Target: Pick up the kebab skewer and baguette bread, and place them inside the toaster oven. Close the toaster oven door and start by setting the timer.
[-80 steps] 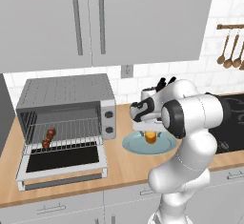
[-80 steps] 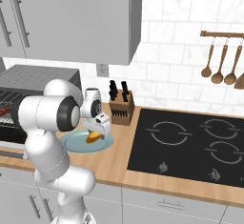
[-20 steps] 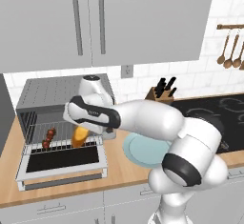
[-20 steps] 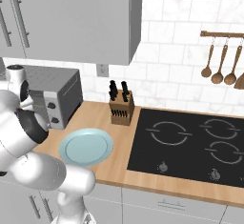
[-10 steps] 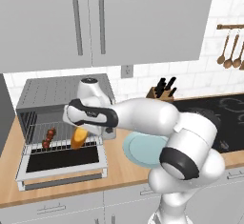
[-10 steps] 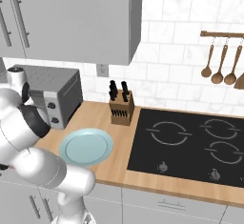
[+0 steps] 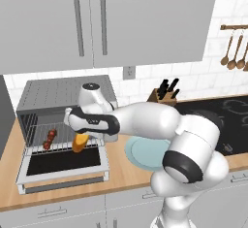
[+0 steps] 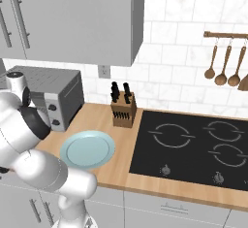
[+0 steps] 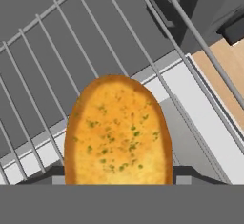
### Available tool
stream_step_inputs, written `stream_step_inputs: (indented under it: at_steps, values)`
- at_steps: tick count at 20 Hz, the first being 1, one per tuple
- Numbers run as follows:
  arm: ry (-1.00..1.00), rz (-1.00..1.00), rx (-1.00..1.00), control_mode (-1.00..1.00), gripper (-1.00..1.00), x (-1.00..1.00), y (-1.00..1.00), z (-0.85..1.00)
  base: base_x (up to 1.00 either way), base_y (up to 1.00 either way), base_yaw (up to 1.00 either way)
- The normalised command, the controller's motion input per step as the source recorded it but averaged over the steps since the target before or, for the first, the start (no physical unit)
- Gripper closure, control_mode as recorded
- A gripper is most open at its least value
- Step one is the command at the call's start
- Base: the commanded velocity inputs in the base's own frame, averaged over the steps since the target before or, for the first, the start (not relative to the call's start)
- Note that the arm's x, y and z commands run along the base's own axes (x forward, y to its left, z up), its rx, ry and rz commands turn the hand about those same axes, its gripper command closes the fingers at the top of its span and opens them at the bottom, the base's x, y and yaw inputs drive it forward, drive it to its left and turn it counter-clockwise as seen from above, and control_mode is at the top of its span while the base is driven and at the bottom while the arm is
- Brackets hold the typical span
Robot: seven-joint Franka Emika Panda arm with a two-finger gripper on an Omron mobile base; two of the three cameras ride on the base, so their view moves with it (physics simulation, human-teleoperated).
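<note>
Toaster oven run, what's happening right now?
The arm's hand holds the baguette bread over the wire rack at the mouth of the toaster oven. The kebab skewer already lies on the rack. The toaster oven door is dropped open. The blue plate sits beside the oven with nothing on it.

The arm (image 7: 150, 120) was built of smooth, glossy white rounded segments joined by dark grey to black rings, with a bulbous elbow housing, a short cylindrical cap with a dark top, and a black band near the wrist.
</note>
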Motion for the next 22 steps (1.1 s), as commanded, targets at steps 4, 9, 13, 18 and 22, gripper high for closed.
stream_step_inputs:
  at_steps: [4, 9, 13, 18, 22]
  values:
    - [-0.03, 0.0, 0.01, -1.0, 1.0, 0.05, 0.0, 0.08, 0.0, 0.0, 0.0]
    - [-0.01, 0.0, 0.0, -1.0, -1.0, 0.05, 0.0, 0.0, 0.0, 0.0, 0.0]
    - [-0.01, 0.0, 0.0, -1.0, -1.0, 0.06, 0.0, -0.01, 0.0, 0.0, 0.0]
    - [-0.02, 0.0, 0.01, -1.0, -1.0, 0.0, 0.0, 0.0, 0.0, 0.0, 0.0]
    - [-0.01, 0.0, 0.0, -1.0, -1.0, 0.0, 0.0, 0.0, 0.0, 0.0, 0.0]
